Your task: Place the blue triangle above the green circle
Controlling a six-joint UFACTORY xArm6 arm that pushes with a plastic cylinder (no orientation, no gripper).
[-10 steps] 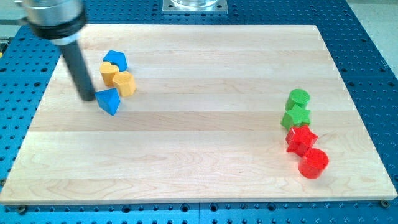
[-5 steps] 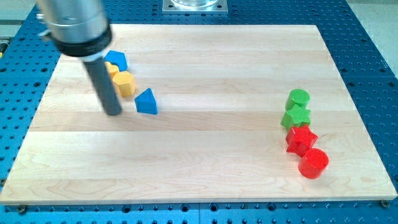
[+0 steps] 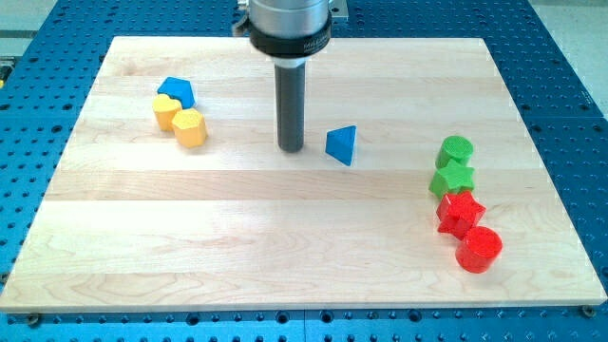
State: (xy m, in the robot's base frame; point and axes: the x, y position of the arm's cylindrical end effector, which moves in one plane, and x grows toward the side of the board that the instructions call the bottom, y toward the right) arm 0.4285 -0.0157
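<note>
A: Item 1, my tip (image 3: 291, 149): resting on table (image 3: 285, 247), just to view's left of blue triangle (image 3: 342, 144), small gap showing, not touching. End effector: plain rod, no jaws, nothing to open or shut, holding nothing.

B: Item 2, target?

A: Green circle (image 3: 457, 149), near view's right edge, sitting at top of a column: green star (image 3: 452, 178) just below, touching; then red star (image 3: 460, 213), red circle (image 3: 478, 249).

B: Blue triangle vs. target?

A: Lying around table centre, well apart from green circle, to its left & roughly level w/ it. Not yet above.

B: Other stock?

A: View's upper left: blue pentagon-ish block (image 3: 177, 92), yellow heart (image 3: 166, 111), yellow hexagon (image 3: 190, 127), clustered, touching. Irrelevant to job.

B: Progress est.?

A: Judging partway. Remaining: pushing triangle further right & up toward view's top, parking it in bare strip over green circle. Needing care approaching column, avoiding nudging green pieces.
</note>
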